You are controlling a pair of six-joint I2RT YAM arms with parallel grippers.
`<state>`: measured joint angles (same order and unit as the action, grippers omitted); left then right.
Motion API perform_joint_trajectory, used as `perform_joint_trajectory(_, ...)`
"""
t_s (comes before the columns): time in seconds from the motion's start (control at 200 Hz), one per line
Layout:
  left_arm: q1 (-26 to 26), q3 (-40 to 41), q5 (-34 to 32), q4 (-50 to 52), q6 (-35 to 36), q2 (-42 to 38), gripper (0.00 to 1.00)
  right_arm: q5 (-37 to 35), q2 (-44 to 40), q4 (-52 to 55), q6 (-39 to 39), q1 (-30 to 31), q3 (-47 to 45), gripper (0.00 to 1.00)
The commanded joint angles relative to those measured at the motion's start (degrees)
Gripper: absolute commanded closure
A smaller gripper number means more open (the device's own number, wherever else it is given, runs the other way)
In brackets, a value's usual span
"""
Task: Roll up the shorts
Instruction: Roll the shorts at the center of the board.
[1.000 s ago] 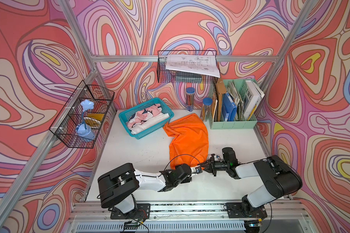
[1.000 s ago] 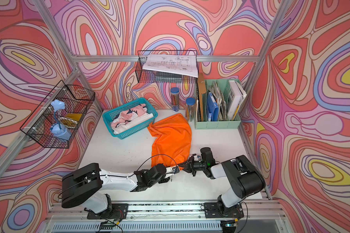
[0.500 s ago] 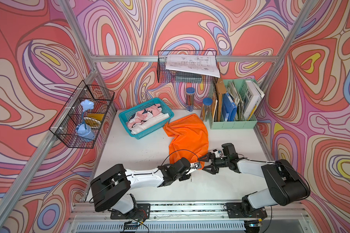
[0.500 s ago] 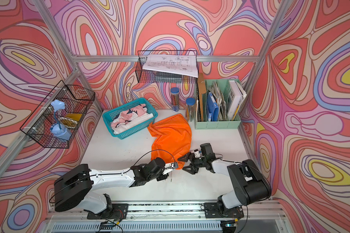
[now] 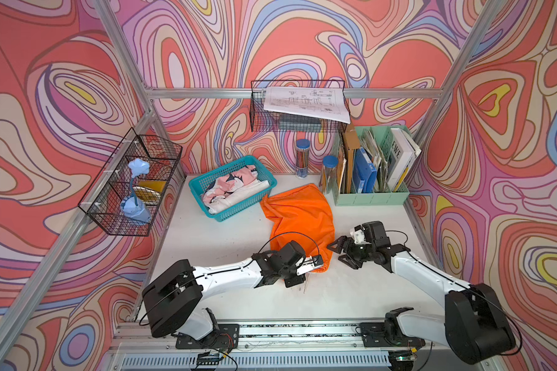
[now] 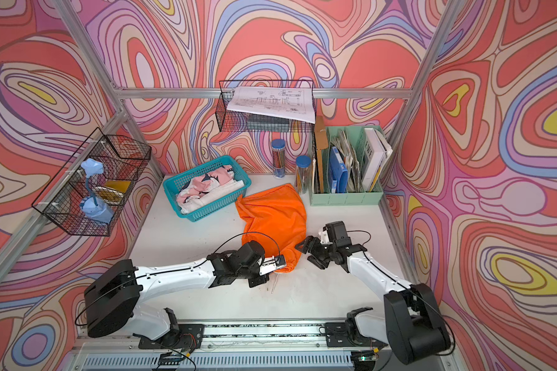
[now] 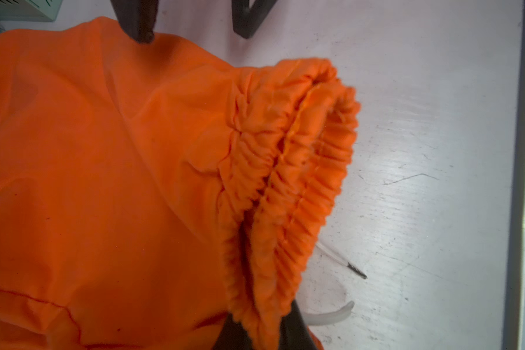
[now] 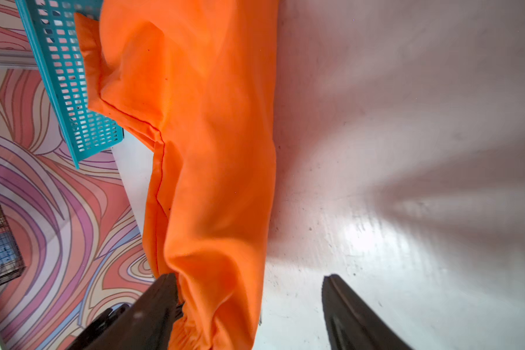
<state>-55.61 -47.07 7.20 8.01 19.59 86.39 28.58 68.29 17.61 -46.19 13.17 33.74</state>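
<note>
Left gripper [image 5: 317,260] pinches the shorts [image 5: 298,218] at the near waistband, right gripper [image 5: 337,252] gapes wide just beside it, long axis running away toward the teal basket [image 5: 238,210].

Bright orange shorts [image 5: 298,218] lie unrolled and rumpled on the tabletop [image 5: 206,237]. The legs point toward the back, the gathered waistband [image 7: 288,188] is bunched at the near end, and a white drawstring [image 7: 334,316] trails beside it.
</note>
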Motion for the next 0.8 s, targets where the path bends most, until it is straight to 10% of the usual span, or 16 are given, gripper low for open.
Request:
perform_joint_trajectory(0.0,3.2,-3.9,9.2,6.2,-0.2,2.7,1.0,-10.1,-9.9,1.1,8.4,-0.2,-1.4,0.24)
perform_joint_trajectory(0.32,9.2,-27.8,18.5,31.3,9.7,18.0,1.0,-15.5,-37.3,-4.4,25.5,0.0,-11.7,0.27)
perform_joint_trajectory(0.626,13.9,-45.2,24.1,48.0,17.3,30.3,1.0,-12.5,-35.0,-11.5,29.3,2.5,-12.2,0.3)
perform_joint_trajectory(0.791,15.7,-49.8,24.1,51.3,18.7,35.2,1.0,-19.5,-30.0,-12.3,46.4,8.6,-6.7,0.31)
